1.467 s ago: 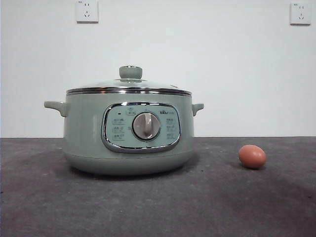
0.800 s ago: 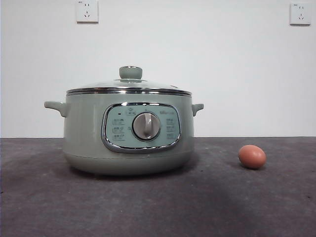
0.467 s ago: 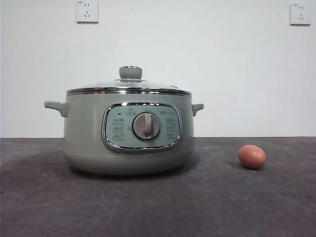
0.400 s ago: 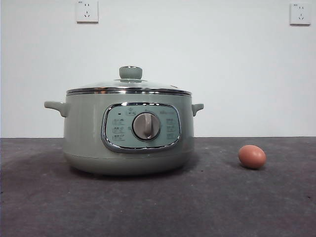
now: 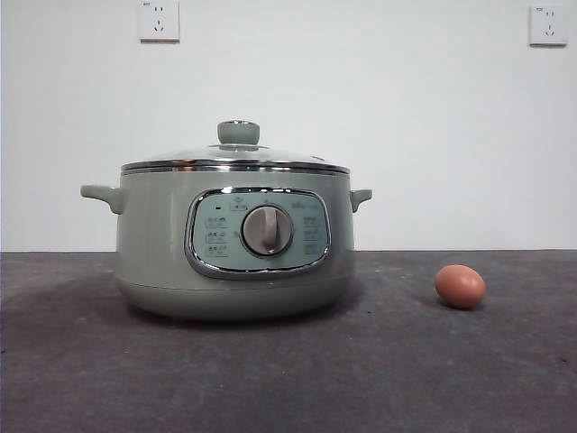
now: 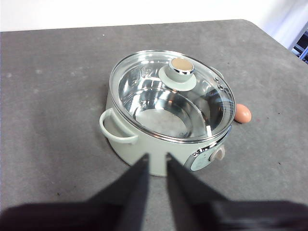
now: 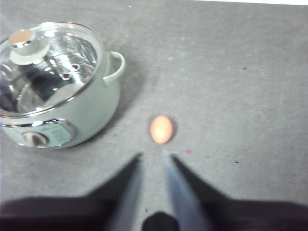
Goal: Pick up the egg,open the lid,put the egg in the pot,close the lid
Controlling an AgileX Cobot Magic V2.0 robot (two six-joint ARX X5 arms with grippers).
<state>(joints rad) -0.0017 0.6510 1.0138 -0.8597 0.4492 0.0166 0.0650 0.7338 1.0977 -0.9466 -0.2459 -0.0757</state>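
Observation:
The pale green pot [image 5: 153, 244] stands on the dark table, left of the middle, with its dial facing the front camera. The glass lid [image 5: 236, 155] with its green knob sits shut on it. The reddish-brown egg [image 5: 461, 286] lies on the table to the pot's right, apart from it. My left gripper [image 6: 157, 156] hangs above the table beside the pot [image 6: 115, 134] and lid [image 6: 177, 72], jaws a little apart and empty. My right gripper [image 7: 152, 155] hovers high, short of the egg [image 7: 161, 129], jaws a little apart and empty. Neither arm shows in the front view.
A white wall with two sockets [image 5: 159, 20] [image 5: 548, 24] rises behind the table. The table's far corner [image 6: 262, 29] shows in the left wrist view. The pot [image 7: 82, 110] stands to one side of the egg in the right wrist view.

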